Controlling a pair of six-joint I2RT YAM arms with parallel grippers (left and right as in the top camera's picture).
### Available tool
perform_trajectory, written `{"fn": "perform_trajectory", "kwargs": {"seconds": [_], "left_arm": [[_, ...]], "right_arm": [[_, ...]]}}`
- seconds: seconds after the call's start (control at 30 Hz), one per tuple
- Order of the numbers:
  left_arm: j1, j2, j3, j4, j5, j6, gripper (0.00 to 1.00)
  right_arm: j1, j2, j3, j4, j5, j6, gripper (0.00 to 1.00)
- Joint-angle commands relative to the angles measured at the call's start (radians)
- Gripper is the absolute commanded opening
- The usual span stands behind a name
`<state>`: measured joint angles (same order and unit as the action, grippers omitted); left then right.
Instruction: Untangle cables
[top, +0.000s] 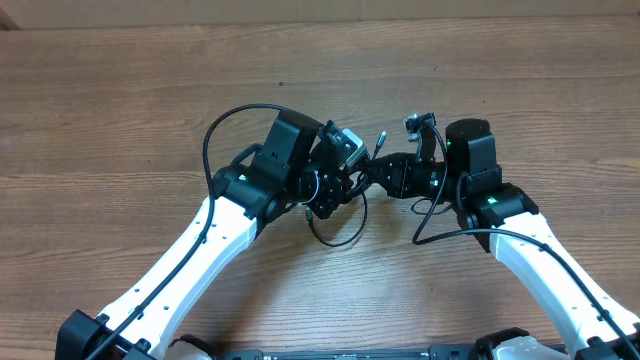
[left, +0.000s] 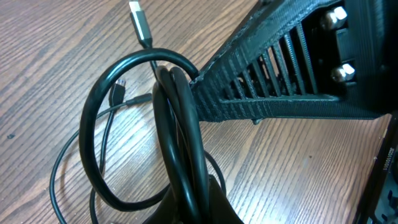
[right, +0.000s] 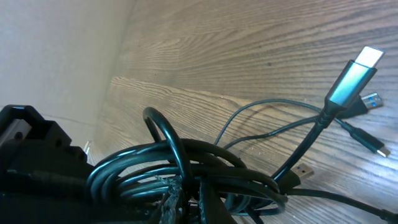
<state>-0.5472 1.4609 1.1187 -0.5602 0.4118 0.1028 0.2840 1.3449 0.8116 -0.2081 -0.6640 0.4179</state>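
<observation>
My left gripper (top: 345, 182) and right gripper (top: 388, 176) are both closed tight on the cables (left: 183, 143). The tangled bundle sits between them, about the middle of the table (top: 100, 100). Several plugs stick out.

Nothing is legible; the printed strip (left: 390, 163) at the left wrist view's right edge is blurred.
</observation>
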Motion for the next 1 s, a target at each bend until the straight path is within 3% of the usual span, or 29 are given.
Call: {"fn": "perform_trajectory", "kwargs": {"seconds": [0.0,0.97], "left_arm": [[-0.024,-0.008,0.008,0.022,0.079,0.002,0.04],[-0.024,-0.008,0.008,0.023,0.057,-0.006,0.04]], "right_arm": [[0.003,-0.009,0.013,-0.021,0.035,-0.001,0.04],[0.003,-0.009,0.013,-0.124,0.035,-0.030,0.04]]}}
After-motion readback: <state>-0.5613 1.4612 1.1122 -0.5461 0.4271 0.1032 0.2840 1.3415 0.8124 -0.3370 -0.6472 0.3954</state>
